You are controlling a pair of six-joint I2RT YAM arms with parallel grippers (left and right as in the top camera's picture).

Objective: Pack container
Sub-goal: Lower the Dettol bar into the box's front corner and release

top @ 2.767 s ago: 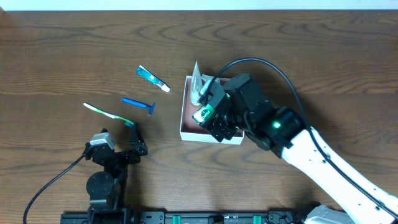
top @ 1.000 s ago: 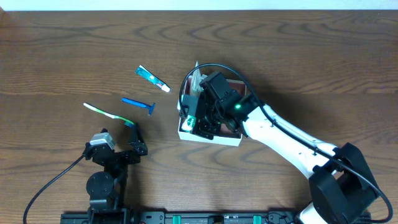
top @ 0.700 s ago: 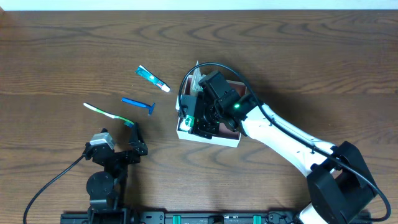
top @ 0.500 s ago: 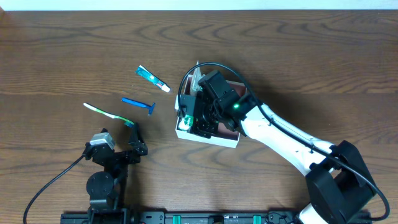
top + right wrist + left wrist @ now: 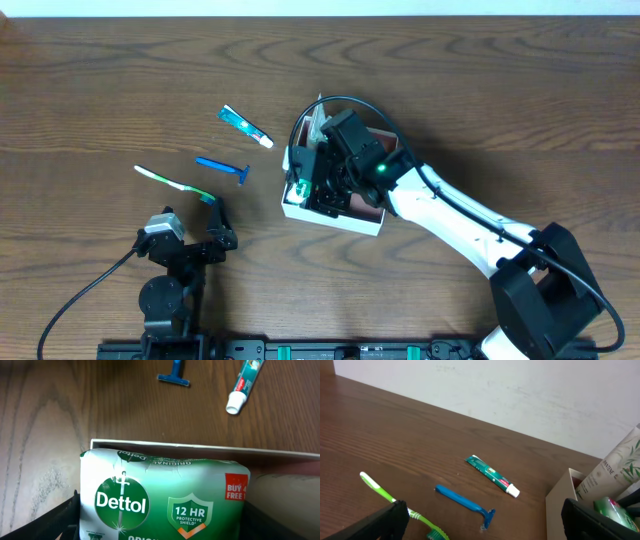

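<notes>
The container (image 5: 340,224), a shallow white-walled box, sits mid-table. My right gripper (image 5: 303,190) is over its left side, shut on a green Dettol soap pack (image 5: 165,495) held just inside the near white wall (image 5: 200,450). A white tube (image 5: 315,125) leans in the box's far left corner; it also shows in the left wrist view (image 5: 615,467). A toothpaste tube (image 5: 245,126), a blue razor (image 5: 224,168) and a green toothbrush (image 5: 175,183) lie on the table to the left. My left gripper (image 5: 200,235) rests open and empty near the toothbrush head.
The wood table runs to a pale wall at the back (image 5: 520,395). The right arm's white link (image 5: 470,225) and black cable (image 5: 350,105) stretch over the box's right side. The left arm's base (image 5: 160,295) stands at the front edge.
My right gripper has come down with the soap pack into the box's left side. The box has slid and turned slightly to the left. The left arm has not moved.
</notes>
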